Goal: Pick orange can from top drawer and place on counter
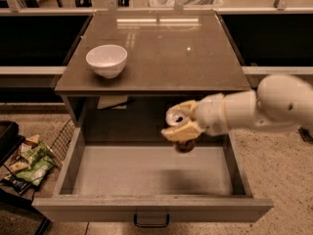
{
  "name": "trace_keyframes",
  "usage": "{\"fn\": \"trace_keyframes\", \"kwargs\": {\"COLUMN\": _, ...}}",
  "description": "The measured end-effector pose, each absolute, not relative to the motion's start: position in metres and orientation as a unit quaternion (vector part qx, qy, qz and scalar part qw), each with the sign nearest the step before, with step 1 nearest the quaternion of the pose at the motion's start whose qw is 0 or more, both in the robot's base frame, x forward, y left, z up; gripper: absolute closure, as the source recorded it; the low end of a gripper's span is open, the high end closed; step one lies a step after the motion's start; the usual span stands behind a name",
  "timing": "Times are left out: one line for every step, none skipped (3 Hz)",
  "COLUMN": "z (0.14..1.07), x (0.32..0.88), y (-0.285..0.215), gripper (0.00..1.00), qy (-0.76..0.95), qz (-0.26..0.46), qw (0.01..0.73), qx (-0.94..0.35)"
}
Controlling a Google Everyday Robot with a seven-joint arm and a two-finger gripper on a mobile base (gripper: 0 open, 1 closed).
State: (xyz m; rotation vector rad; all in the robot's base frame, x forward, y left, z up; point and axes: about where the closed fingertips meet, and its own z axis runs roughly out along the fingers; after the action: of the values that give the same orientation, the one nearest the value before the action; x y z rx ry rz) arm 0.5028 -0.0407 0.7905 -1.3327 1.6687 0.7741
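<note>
My gripper (182,125) comes in from the right on a white arm and is shut on the orange can (178,119). The can is tilted, its silver top facing the camera, its brown base showing below the fingers. It hangs in the air above the back right part of the top drawer (146,170), which stands pulled open with a bare light-grey floor and a dark handle on its front. The can is just below and in front of the counter's (166,48) front edge.
A white bowl (106,60) stands on the counter's left front part. A wire basket with snack bags (29,160) stands on the floor left of the drawer. A pale ledge with dark panels runs behind on both sides.
</note>
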Motion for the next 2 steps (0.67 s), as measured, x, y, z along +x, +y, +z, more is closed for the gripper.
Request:
{"fn": "trace_keyframes", "kwargs": {"z": 0.895, "x": 0.507, "y": -0.068, "gripper": 1.0, "qy": 0.681, "qz": 0.256, "qw": 0.403, "qx": -0.555}}
{"fn": "trace_keyframes", "kwargs": {"z": 0.951, "x": 0.544, "y": -0.084, "gripper": 1.0, "qy": 0.71, "qz": 0.232, "qw": 0.392, "qx": -0.536}}
